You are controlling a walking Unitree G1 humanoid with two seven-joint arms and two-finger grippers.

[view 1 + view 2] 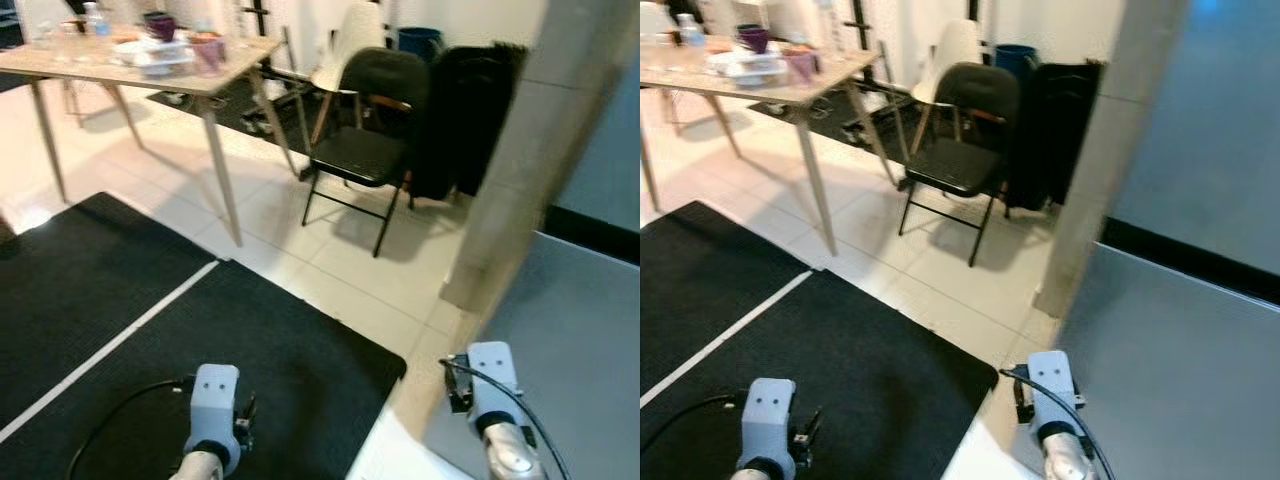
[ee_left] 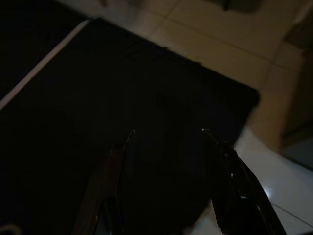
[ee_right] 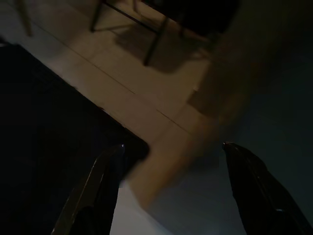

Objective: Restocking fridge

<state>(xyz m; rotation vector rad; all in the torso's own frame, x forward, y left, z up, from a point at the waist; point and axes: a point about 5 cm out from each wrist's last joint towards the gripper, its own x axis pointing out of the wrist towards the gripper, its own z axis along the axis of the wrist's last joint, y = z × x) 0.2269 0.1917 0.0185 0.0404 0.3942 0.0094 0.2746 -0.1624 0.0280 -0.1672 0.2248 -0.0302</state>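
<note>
Both claws are moving, low at the bottom of the frame, each with its two black fingers spread apart and nothing held between them. Seen from its wrist camera, the left claw point(image 2: 168, 134) points down at a black floor mat point(image 1: 200, 330) crossed by a thin white stripe, with pale tile beyond the mat's corner. The right claw point(image 3: 173, 147) hangs over the spot where that mat's edge meets the tile, next to a dim grey surface. From the head cameras, the silver wrist of the left arm point(image 1: 213, 415) sits at lower centre-left and the wrist of the right arm point(image 1: 490, 395) at lower right. A large, flat grey panel point(image 1: 1180, 350), which may be the fridge, takes up the lower right of the frame; whether it is a door or a side wall cannot be told, and it looks closed. A pale pillar point(image 1: 530, 150) rises just left of it. In the upper centre a black folding chair point(image 1: 365, 150) stands on white tile, with a dark bag or case point(image 1: 465, 120) leaning just to its right. In the upper left, a wooden tabletop point(image 1: 120, 70) on slanted legs carries several small items, among them a dark purple cup point(image 1: 160, 24), a pink cup point(image 1: 208, 50) and a clear bottle point(image 1: 96, 20); the rest are too blurred to identify.
</note>
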